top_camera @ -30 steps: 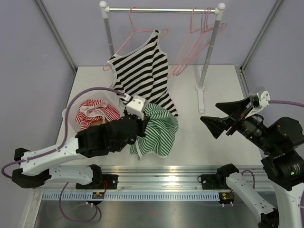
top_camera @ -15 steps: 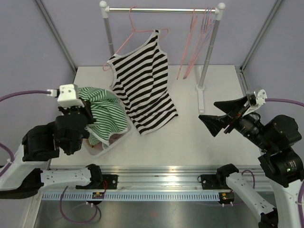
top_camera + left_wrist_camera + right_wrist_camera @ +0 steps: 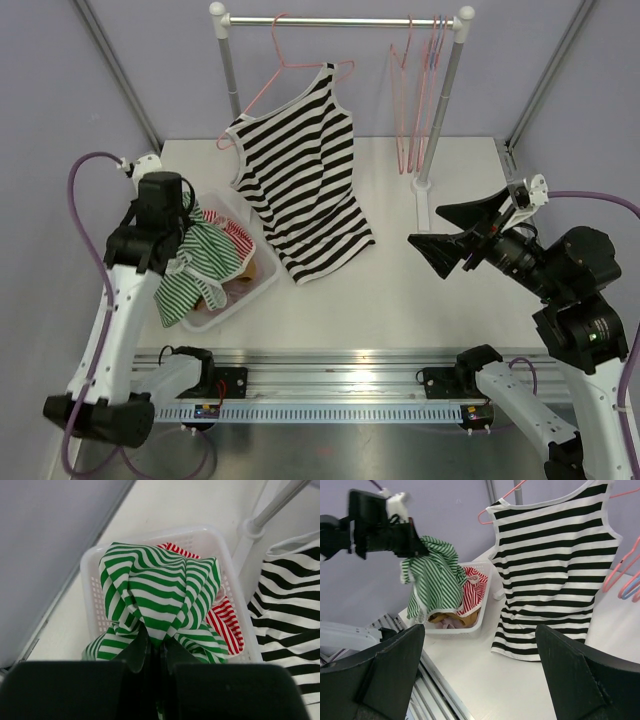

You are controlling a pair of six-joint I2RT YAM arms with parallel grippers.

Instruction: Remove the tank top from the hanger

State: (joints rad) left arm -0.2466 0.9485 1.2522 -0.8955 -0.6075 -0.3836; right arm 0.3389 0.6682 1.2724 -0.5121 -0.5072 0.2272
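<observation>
- Fingers status: left fingers (image 3: 136, 655) are clamped shut on a green striped garment (image 3: 155, 595), pinching it at a bunched fold.
- That garment hangs from the grip over the white basket (image 3: 220, 535). Can't tell whether its lower edge touches the rim or the contents.
- The basket sits on the left of the tabletop (image 3: 400, 300) and already holds a red striped garment (image 3: 227, 622) plus something tan underneath.
- Right fingers (image 3: 580, 675) are spread wide and gripping nothing. They hover over the right side of the tabletop, aimed toward the rack and well clear of any cloth.
- The black-and-white tank top (image 3: 305, 180) is on its pink hanger (image 3: 260, 85), which is hooked on the rack rod (image 3: 340, 20).
- The top hangs skewed, with its hem reaching down to the tabletop just beside the basket.
- The spare pink hangers (image 3: 415, 90) at the right end of the rod are bare.
- Progress, my read: this top hasn't been started, since both straps look seated on the hanger and neither arm is touching it.
- Left to do: drop the green garment into the basket, get a grip on the tank top, work the straps off the hanger arms and pull it free.
</observation>
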